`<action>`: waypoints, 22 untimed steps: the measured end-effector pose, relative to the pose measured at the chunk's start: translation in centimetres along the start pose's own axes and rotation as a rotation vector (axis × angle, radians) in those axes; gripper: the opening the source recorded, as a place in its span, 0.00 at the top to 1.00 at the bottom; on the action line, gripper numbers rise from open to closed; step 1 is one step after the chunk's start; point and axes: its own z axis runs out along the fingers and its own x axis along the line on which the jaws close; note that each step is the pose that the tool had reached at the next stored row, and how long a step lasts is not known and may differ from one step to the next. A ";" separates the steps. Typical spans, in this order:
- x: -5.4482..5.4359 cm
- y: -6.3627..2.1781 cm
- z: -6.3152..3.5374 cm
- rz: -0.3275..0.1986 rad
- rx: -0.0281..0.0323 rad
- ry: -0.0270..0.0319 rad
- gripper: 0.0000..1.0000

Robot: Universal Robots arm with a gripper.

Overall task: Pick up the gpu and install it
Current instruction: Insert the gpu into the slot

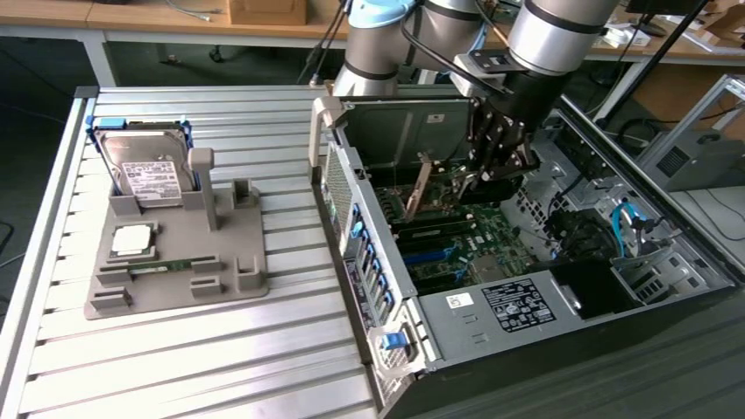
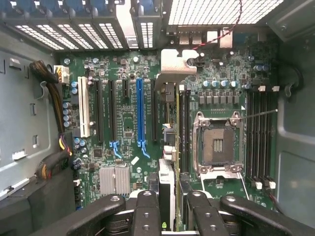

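On a slatted metal table (image 1: 174, 367), an open computer case (image 1: 349, 201) lies on its side, its inside facing upward so that parts can be lowered in from above. A silver and black robot arm (image 1: 559, 35) reaches down into it. On the exterior view's left sits a grey holder (image 1: 174, 288) with moulded slots that keep spare parts standing ready; a hard drive (image 1: 146, 170) stands upright in one of them.

Inside the case, a green motherboard (image 2: 123, 123) covers the floor, with a row of long expansion slots, one of them blue (image 2: 139, 113), and an empty processor socket (image 2: 216, 142).

The gpu (image 1: 437, 196) is held upright on edge over the board, probably so that its lower edge can meet a slot. From the wrist it appears edge-on (image 2: 170, 182), running between the blue slot and the processor socket, with its silver bracket (image 2: 174, 61) toward the rear grille of the case. Whether it has reached a slot cannot be told.

The gripper (image 1: 483, 179) is clamped on the gpu, its black fingers (image 2: 147, 209) pressed to the card's two faces.

White labels on the hard drive and on the power supply (image 1: 524, 301) carry print too small to read.
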 end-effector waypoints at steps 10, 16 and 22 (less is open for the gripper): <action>0.3 0.25 0.45 0.000 0.0000 0.0000 0.73; 0.5 0.37 0.79 0.000 -0.0001 0.0001 0.73; 0.6 0.46 1.05 0.000 0.0000 0.0001 0.73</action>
